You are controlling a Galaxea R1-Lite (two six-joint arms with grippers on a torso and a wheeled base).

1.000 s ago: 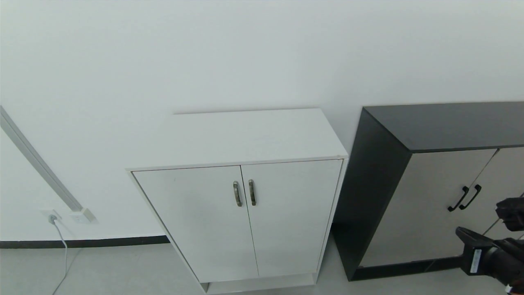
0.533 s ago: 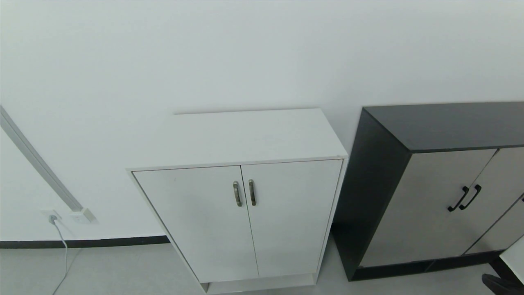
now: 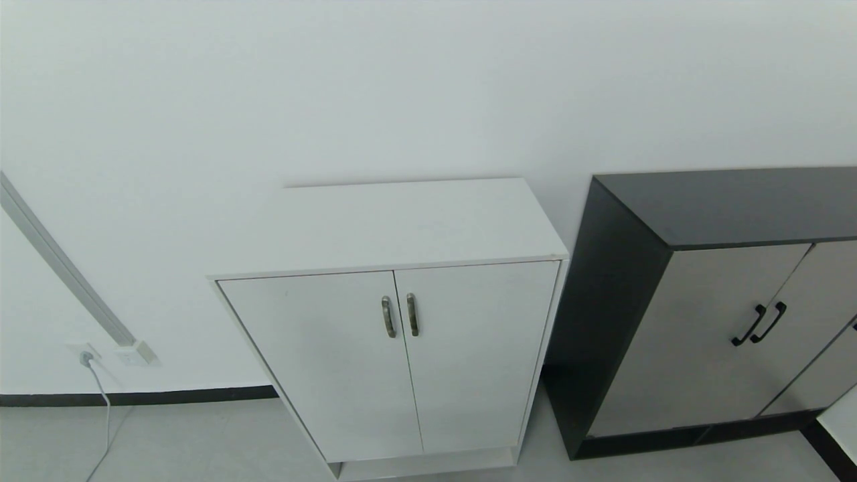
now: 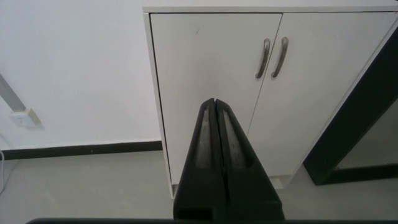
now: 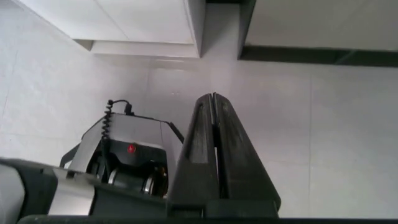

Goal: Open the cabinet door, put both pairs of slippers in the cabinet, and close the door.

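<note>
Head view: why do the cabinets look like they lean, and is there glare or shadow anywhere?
Head view: the downward look makes the white cabinet and dark cabinet taper toward the floor; light is soft, with a faint shadow between them. Left wrist view: the left gripper stands dark against the bright doors. Right wrist view: the floor past the right gripper carries a pale sheen.

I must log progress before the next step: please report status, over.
Left gripper shut, empty. Right gripper shut, empty. White cabinet: both doors closed. Black cabinet beside it; no obstacle seen at doors.
</note>
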